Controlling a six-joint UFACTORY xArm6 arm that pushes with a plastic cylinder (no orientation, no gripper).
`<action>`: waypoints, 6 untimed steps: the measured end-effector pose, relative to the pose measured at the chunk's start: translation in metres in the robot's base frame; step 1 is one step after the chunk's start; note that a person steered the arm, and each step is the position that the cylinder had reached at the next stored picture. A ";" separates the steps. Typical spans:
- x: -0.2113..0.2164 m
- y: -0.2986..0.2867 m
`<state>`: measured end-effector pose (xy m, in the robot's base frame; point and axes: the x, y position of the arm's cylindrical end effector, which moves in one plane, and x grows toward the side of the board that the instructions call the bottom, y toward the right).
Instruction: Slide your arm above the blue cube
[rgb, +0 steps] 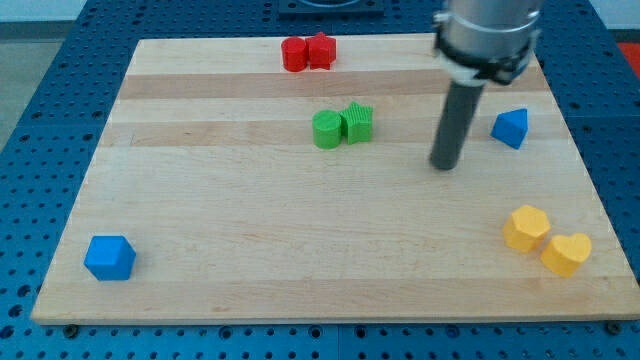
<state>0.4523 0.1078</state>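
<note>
wood-grain tabletop (300, 250) carries a smooth blue cube (109, 258), one corner toward the view's bottom; the rod's tip (445, 166) rests far right; no gripper shows.

The wooden board (250, 250) lies on a blue perforated bench (60, 120), and my tip (445, 166) rests on the wood in the board's right half. Just to the view's right of my tip sits a blue triangular block (510, 128). To its left, near the board's middle, a green cylinder (326, 130) and a green star-shaped block (358, 122) touch each other. Further up and left, at the top edge, two red blocks (307, 52) sit pressed together. Below and right of my tip, two yellow blocks (547, 240) lie side by side, one heart-shaped. The blue cube (109, 258) sits far off, in the bottom-left corner.
</note>
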 end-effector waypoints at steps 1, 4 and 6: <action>0.024 -0.070; 0.029 -0.268; 0.043 -0.378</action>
